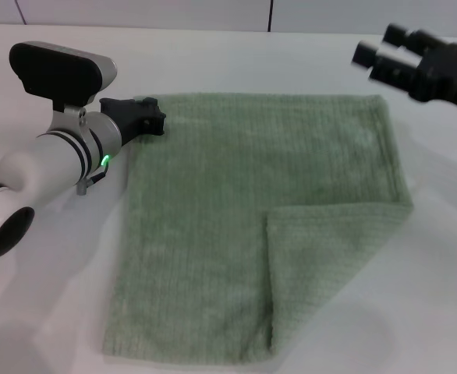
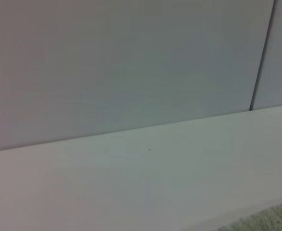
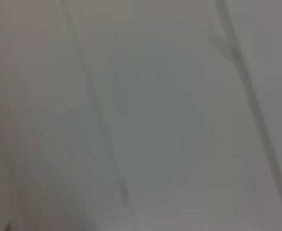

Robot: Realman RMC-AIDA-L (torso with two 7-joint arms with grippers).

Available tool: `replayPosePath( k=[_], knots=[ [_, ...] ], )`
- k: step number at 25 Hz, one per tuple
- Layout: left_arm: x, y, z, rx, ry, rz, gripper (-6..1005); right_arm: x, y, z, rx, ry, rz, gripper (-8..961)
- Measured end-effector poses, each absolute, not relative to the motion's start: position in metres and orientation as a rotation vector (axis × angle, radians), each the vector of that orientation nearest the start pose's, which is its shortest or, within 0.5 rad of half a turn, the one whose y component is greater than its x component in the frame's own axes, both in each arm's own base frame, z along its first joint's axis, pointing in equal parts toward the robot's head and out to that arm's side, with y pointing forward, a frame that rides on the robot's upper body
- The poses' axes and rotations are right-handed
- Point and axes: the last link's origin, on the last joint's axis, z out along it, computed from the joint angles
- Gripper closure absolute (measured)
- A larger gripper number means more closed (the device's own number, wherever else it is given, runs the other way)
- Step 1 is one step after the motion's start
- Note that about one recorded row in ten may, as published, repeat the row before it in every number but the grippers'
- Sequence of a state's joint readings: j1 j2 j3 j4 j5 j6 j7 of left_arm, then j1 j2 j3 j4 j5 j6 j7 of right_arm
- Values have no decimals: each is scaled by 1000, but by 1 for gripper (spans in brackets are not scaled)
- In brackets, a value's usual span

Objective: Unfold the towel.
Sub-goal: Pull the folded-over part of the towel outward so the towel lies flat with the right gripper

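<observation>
Fingers (image 1: 152, 117) of your left gripper (image 1: 157, 118) pinched the pale sage-green terry towel (image 1: 236, 210) at its far corner; your right gripper (image 1: 384, 58) hovered blurred, grip unreadable, above the white bench (image 1: 49, 312).

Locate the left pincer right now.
In the head view, the left pincer sits at the towel's far-left corner on the table.

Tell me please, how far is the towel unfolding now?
Mostly done: the towel lies flat on the white table, except its near right corner, which is folded back over the cloth. In hand: the left gripper sits at the far left corner; whether it grips is unclear. The right gripper is off the towel, beyond its far right corner. Left: flip that corner open.
</observation>
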State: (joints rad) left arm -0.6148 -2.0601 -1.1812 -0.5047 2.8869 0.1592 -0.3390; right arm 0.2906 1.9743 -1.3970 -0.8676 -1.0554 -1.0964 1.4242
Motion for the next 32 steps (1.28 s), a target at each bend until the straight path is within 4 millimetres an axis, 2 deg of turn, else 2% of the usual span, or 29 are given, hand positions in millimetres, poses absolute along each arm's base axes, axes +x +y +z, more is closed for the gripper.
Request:
replayPosePath(
  k=[1,5,6,12,15,16,17,21,26,32],
  knots=[
    [-271,409,-79,-1982,-848,-248,1001,235,348,28,-2398,718,944,150],
    [-271,409,-79,-1982,-849,-248,1001,228,346,29,-2516,754,887,151],
    [-271,409,-79,-1982,-849,-248,1001,221,345,29,-2599,777,833,150],
    [-271,409,-78,-1982,-848,-249,1001,207,350,22,-2753,842,641,150],
    [-272,409,-78,-1981,-848,-249,1001,202,357,15,-2799,857,495,150],
    [-272,409,-78,-1981,-848,-249,1001,198,363,9,-2821,861,382,150],
    [-271,409,-78,-1981,-848,-249,1001,198,363,9,-2821,861,382,150],
    [-270,410,-78,-1981,-844,-252,1001,186,375,-9,-2867,828,161,151],
    [-270,410,-78,-1982,-843,-253,1001,176,382,-25,-2918,818,59,151],
    [-269,410,-78,-1982,-843,-253,1001,172,385,-33,-2946,814,-9,151]
  ],
)
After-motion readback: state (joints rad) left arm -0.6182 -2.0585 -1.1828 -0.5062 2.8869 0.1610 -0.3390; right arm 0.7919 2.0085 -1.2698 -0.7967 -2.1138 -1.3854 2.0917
